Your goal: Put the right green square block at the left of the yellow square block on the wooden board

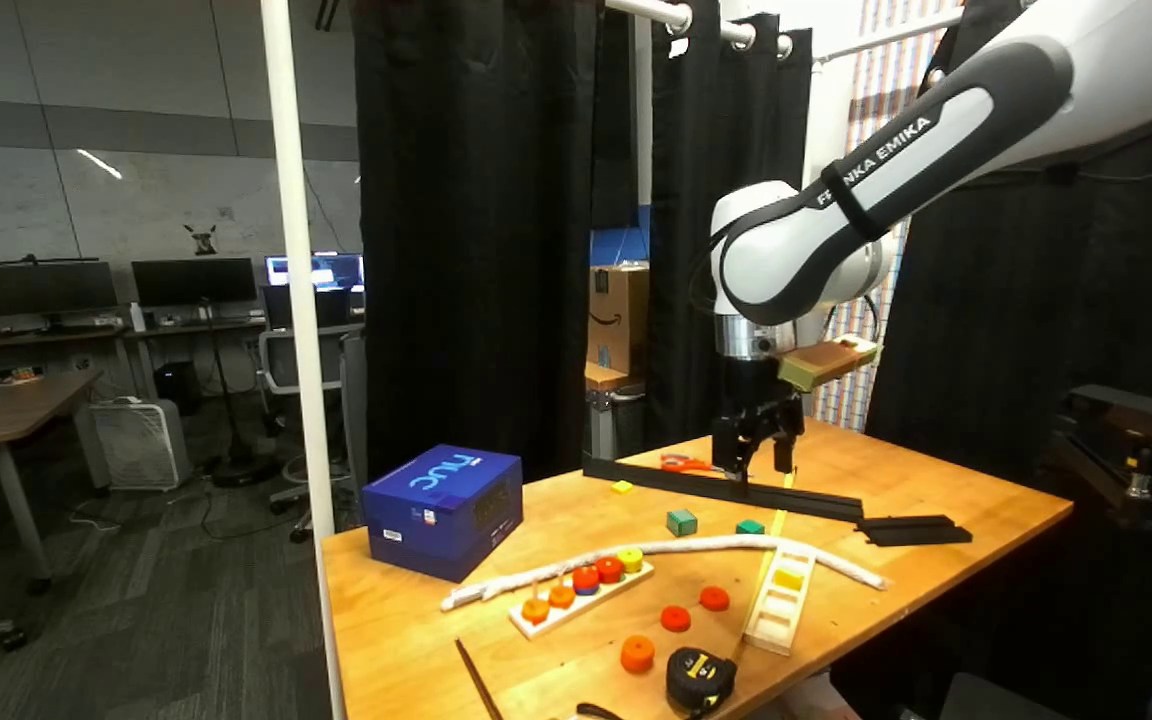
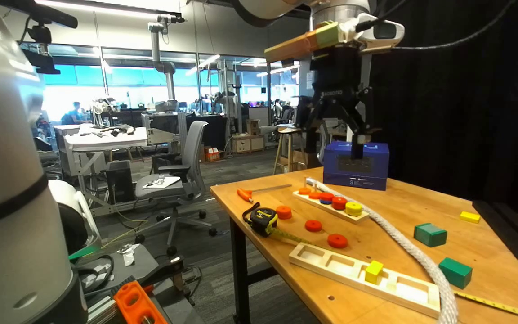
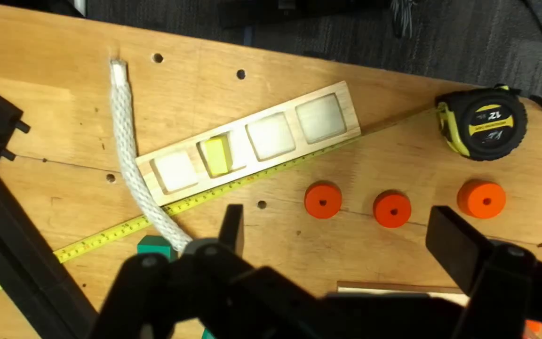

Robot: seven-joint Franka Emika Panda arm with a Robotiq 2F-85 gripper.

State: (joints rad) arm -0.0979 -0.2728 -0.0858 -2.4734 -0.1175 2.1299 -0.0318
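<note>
The pale wooden board (image 2: 344, 271) has several square recesses and also shows in the wrist view (image 3: 294, 151). A yellow square block (image 2: 373, 272) sits in one recess, second from the left in the wrist view (image 3: 218, 155). The right green square block (image 2: 455, 272) lies on the table beyond the rope; in the wrist view (image 3: 155, 246) it is partly hidden by the gripper. A second green block (image 1: 681, 522) lies to its left in an exterior view. My gripper (image 3: 337, 226) is open and empty, high above the table; it also shows in both exterior views (image 1: 761, 470) (image 2: 334, 148).
A white rope (image 2: 403, 240) curves past the board's end. A tape measure (image 3: 482, 123) has its yellow tape out along the board. Several red and orange discs (image 3: 322, 200) lie nearby. A peg plank (image 2: 360, 218), blue box (image 1: 446, 510), black rails (image 1: 806, 502) and another yellow block (image 1: 621, 487) are around.
</note>
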